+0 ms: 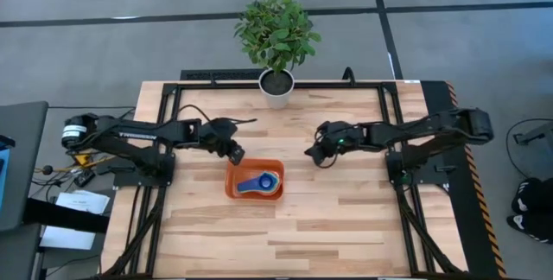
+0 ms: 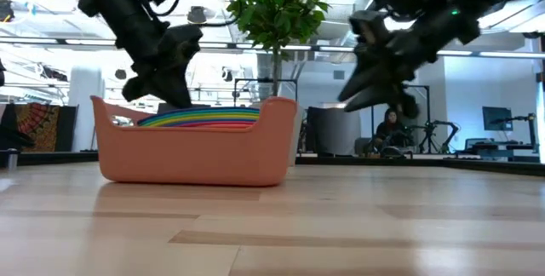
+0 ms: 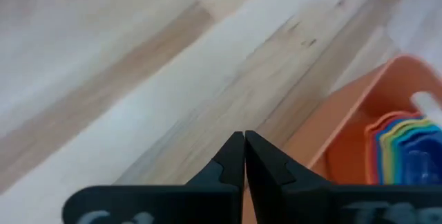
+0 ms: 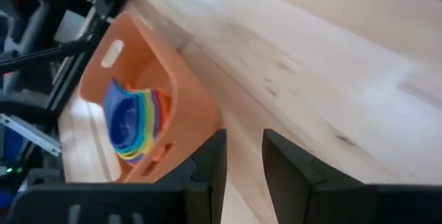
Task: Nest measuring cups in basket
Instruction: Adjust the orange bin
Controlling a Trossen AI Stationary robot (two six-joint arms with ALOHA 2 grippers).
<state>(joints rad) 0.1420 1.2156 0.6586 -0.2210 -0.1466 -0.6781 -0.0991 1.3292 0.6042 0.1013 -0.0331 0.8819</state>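
The orange basket point(image 1: 254, 179) stands on the wooden table near its middle. Inside it the measuring cups point(image 1: 261, 184) sit nested in one stack, a blue one on top, coloured rims showing in the low view point(image 2: 201, 119). My left gripper point(image 1: 235, 153) hovers shut just above the basket's far left corner; its fingertips point(image 3: 244, 138) touch each other. My right gripper point(image 1: 321, 152) hangs open in the air to the right of the basket, with nothing between its fingers point(image 4: 243, 148).
A potted plant in a white pot point(image 1: 276, 88) stands at the table's far edge, behind the basket. Bare wood stretches in front of the basket toward the near edge point(image 1: 294, 245). Black frame rails point(image 1: 173, 107) run along the table's sides.
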